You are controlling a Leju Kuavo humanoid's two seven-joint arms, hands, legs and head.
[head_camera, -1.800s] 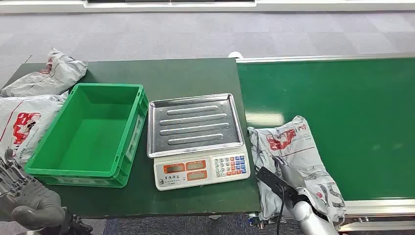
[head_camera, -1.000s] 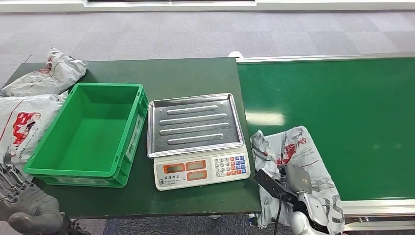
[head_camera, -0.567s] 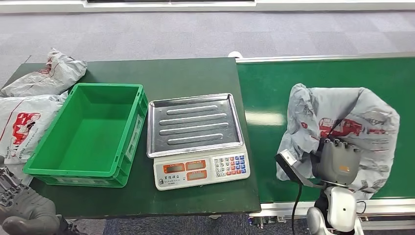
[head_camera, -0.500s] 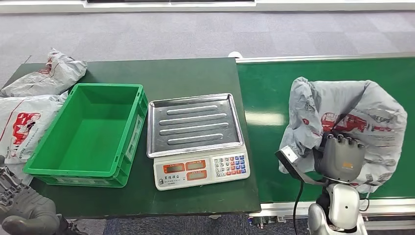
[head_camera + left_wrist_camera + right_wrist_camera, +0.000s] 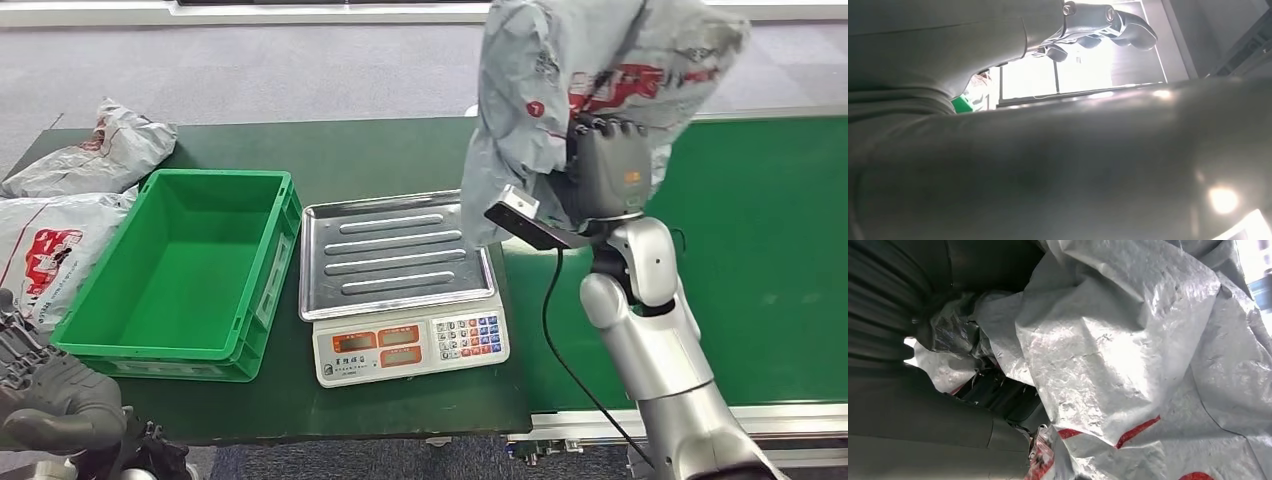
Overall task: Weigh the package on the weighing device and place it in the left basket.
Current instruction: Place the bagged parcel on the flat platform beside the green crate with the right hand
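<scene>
Fingers of the right hand [image 5: 606,165] are closed into the crumpled grey plastic of the package [image 5: 590,70], which it grips and holds raised in the air above the right edge of the scale [image 5: 405,285], where the bench [image 5: 380,150] meets the green conveyor belt [image 5: 760,230]; in the right wrist view the package [image 5: 1128,355] bunches against the dark fingers [image 5: 998,395], its red print showing; the scale's steel tray [image 5: 395,250] lies bare, apart from the hanging bag; the green basket [image 5: 180,270] sits just beside the scale toward the bench's left edge; two more grey packages [image 5: 60,200] lie at the left edge of the bench beside the basket; the left hand [image 5: 55,400] hangs low off the bench's front left corner, its fingers curled in and holding nothing.
</scene>
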